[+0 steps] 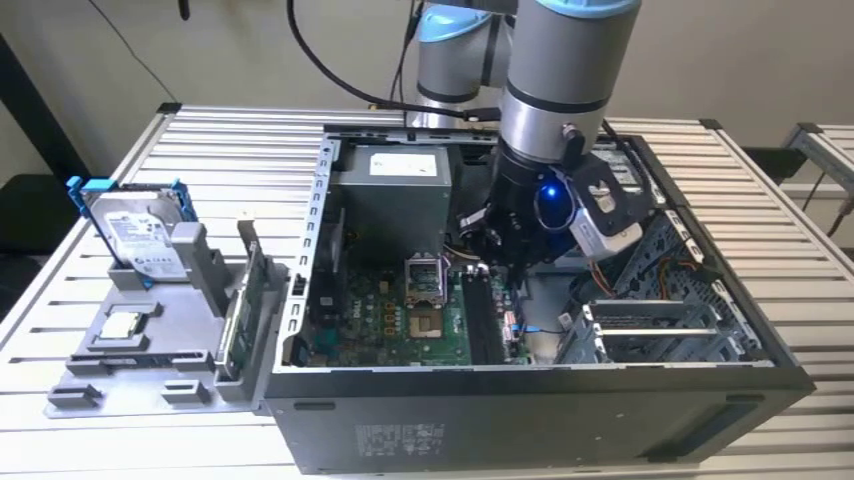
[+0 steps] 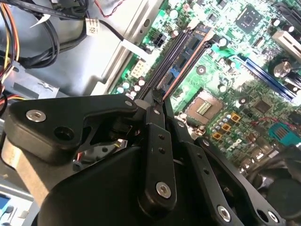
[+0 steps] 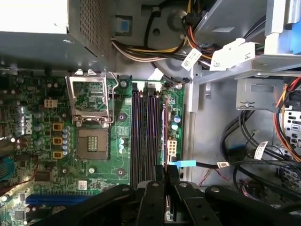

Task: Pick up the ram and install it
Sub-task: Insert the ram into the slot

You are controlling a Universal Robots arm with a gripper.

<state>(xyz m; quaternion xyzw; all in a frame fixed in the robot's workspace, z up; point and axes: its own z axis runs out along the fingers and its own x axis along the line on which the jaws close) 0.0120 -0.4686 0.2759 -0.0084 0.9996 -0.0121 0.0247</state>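
Observation:
My gripper (image 1: 497,262) is down inside the open computer case (image 1: 534,420), above the green motherboard (image 3: 42,117). In both wrist views its black fingers (image 3: 160,176) are shut on the ram (image 3: 163,136), a thin dark stick seen edge-on in the first. The ram (image 2: 186,66) stands along the outermost of the long black memory slots (image 3: 143,136), next to the board's edge. How deep it sits in the slot I cannot tell. The gripper (image 2: 157,96) holds the stick near its middle, and the gripper (image 3: 165,170) is closed tight.
A silver hard drive with blue rails (image 1: 134,235) and a green card (image 1: 247,300) stand on a grey holder (image 1: 134,350) at the exterior view's left. The power supply (image 1: 394,195), an open processor socket (image 3: 94,141) and cable bundles (image 3: 263,155) surround the slots.

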